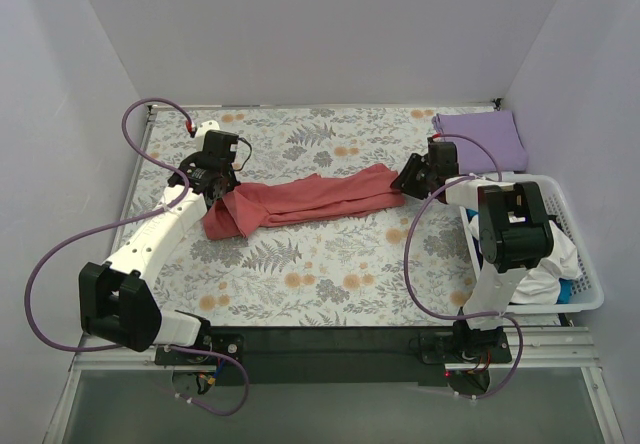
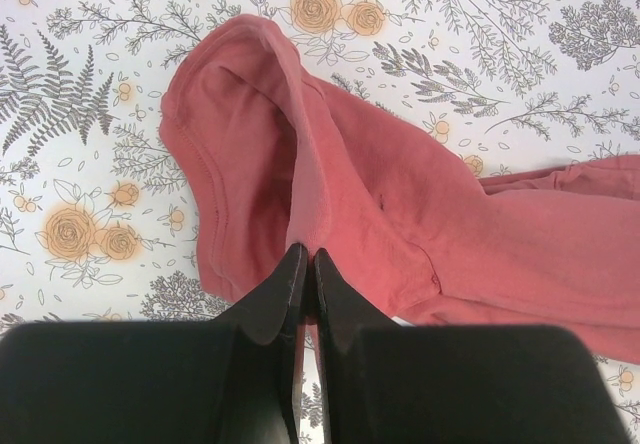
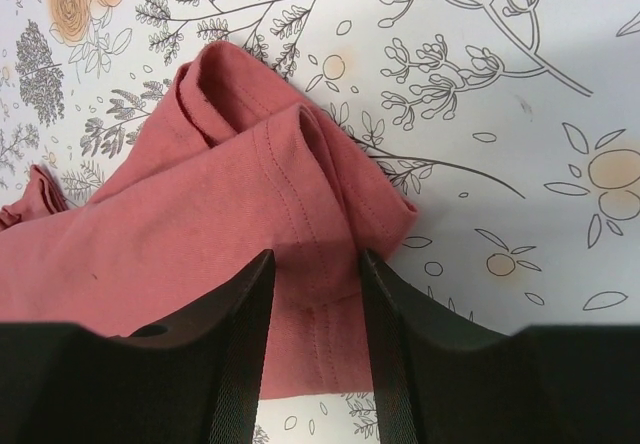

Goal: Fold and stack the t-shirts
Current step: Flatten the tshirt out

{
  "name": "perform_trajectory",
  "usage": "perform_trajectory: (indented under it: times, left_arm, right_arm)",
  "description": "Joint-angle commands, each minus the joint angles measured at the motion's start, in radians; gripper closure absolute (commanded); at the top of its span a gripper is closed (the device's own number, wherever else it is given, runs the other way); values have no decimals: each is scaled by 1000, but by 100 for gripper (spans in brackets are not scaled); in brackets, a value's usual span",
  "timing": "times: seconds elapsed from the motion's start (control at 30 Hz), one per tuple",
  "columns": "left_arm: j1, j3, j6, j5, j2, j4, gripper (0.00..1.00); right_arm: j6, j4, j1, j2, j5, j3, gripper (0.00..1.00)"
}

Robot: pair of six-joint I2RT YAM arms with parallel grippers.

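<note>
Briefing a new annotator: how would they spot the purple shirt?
Start at the floral table cloth and go to its far right corner, just beyond the white basket. The lavender t-shirt lies there, a flat neat rectangle, unlike the salmon-red t-shirt stretched long across the middle.

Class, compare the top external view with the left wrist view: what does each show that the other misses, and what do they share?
Top external only: the folded lavender t-shirt, the white basket of laundry, and the right gripper at the end of the salmon-red t-shirt. Left wrist only: a close view of the fold of that shirt in the left gripper's jaws, beside its stitched hem. Both: the salmon-red t-shirt on the floral table cloth.
</note>
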Motion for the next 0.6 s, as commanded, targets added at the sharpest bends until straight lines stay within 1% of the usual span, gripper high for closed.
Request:
perform_trajectory:
  times: [0.0,0.07,0.1,0.13,0.2,0.37,0.57]
  left_arm:
    - [5,-10,6,1,-41,14,100]
    - [5,-12,6,1,-43,14,100]
    - [5,-12,5,1,-46,12,100]
    - [3,-12,5,1,-46,12,100]
    - [3,-13,6,4,-47,14,100]
    - [3,-16,9,10,-47,15,100]
    - [3,-15,9,19,-50,14,100]
  right_arm:
    - [-19,22,0,4,-1,8,53]
    - [-26,22,1,4,-10,15,58]
    - [-29,22,1,-3,-19,18,62]
    - [-33,22,1,-7,-22,22,69]
    - [-39,22,4,-22,-34,34,73]
    - [-58,14,6,-68,-61,52,73]
    - [-56,3,11,-68,-117,75,72]
